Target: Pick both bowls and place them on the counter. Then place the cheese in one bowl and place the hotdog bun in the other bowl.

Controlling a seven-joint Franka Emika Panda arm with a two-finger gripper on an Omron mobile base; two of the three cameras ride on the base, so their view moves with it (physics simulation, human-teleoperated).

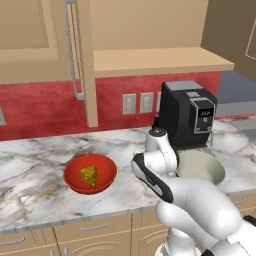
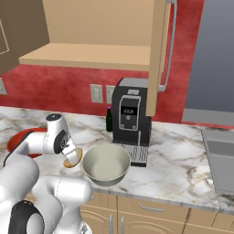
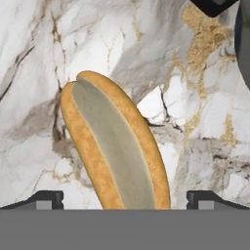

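Our fingers stand wide apart, one tip at each lower corner of the hand view, and they hold nothing. Between them, on the marble, lies the hotdog bun, split side up, its pale centre running lengthwise; the tips sit either side of it without touching. So our gripper looks lined up over the bun for a grasp, though we judge the closing is not yet begun.

As for the rest of the job, both bowls are already down on the counter. The red bowl sits to the left of our arm in the left base view, and the cheese is inside it, a yellow wedge resting near the middle. That half looks finished.

The grey-green bowl stands just in front of the coffee machine, cream inside and with nothing in it. In the right base view the bun shows just beside that bowl's rim, on the side toward the red bowl, partly under our wrist.

What we take to be left: close on the bun, lift it, carry it the short way over the grey-green rim and let it go inside.
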